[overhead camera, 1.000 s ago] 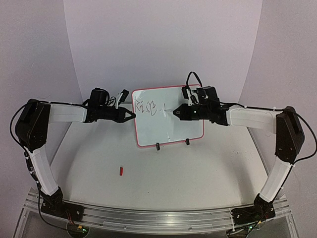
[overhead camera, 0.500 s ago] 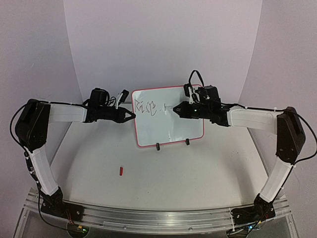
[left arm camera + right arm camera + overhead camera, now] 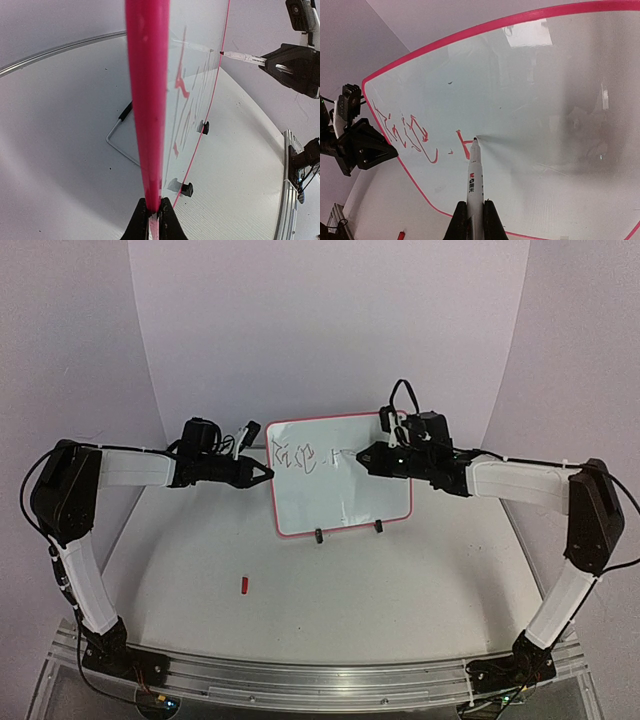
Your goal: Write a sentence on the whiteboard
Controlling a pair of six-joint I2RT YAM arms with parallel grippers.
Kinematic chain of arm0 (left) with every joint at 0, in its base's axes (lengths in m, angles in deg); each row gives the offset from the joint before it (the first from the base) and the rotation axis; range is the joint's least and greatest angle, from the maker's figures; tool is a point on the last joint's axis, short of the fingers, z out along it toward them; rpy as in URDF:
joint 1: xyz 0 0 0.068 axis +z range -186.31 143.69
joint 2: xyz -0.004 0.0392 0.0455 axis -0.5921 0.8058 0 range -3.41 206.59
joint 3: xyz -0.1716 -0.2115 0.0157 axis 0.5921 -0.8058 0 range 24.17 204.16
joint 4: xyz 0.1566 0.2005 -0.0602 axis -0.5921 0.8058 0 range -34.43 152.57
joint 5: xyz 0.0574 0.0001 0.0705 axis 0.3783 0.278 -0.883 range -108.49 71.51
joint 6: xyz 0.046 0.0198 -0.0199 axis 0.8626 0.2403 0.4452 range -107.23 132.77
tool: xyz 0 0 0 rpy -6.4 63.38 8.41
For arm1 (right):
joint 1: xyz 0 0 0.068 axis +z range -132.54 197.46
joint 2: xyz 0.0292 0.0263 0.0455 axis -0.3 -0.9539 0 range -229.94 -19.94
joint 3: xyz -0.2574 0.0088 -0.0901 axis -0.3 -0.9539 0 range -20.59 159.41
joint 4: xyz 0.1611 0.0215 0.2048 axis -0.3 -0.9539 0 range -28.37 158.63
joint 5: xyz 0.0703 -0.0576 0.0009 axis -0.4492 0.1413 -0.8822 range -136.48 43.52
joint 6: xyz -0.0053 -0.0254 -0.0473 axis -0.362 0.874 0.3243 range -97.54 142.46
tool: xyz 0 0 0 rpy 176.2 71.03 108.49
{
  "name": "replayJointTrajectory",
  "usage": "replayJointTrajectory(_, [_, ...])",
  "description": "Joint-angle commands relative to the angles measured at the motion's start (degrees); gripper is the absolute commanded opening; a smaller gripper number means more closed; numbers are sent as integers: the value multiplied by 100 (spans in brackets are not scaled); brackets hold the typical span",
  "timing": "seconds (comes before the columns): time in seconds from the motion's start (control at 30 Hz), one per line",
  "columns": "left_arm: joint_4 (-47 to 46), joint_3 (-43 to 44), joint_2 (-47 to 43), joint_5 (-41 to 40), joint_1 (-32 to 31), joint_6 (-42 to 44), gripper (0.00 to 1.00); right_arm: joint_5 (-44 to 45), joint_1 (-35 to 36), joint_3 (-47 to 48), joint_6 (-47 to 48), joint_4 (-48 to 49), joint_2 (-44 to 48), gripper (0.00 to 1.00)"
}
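The whiteboard [image 3: 340, 502], white with a red-pink frame, stands upright at mid-table. My left gripper [image 3: 268, 473] is shut on its left frame edge [image 3: 147, 100], with the jaws pinching it [image 3: 154, 214]. My right gripper [image 3: 364, 457] is shut on a white marker [image 3: 475, 175], and the marker's tip touches the board [image 3: 545, 90]. The sentence [image 3: 402, 132] is a short red scrawl in one line at the board's upper left. A fresh T-like stroke [image 3: 465, 145] lies beside the tip. The marker [image 3: 242, 56] also shows in the left wrist view.
A small red marker cap [image 3: 245, 585] lies on the table in front of the left arm. Two black clip feet [image 3: 319, 536] hold the board's lower edge. A wire stand [image 3: 117, 135] props it from behind. A flat pale wall rises behind the board.
My right gripper has moved the marker up and slightly right across the board, adding a new stroke right of the scrawl. The left gripper and the board have not moved.
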Motion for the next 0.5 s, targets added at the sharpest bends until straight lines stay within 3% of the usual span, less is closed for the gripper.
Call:
replayJointTrajectory(0.0, [148,147,-82,-243,-53,111,0,-328,-14,-151,93,360,439,0])
replayJointTrajectory(0.47, [206,154,-104,-290,-53,125,0,-170,-14,-142,62,282,173,0])
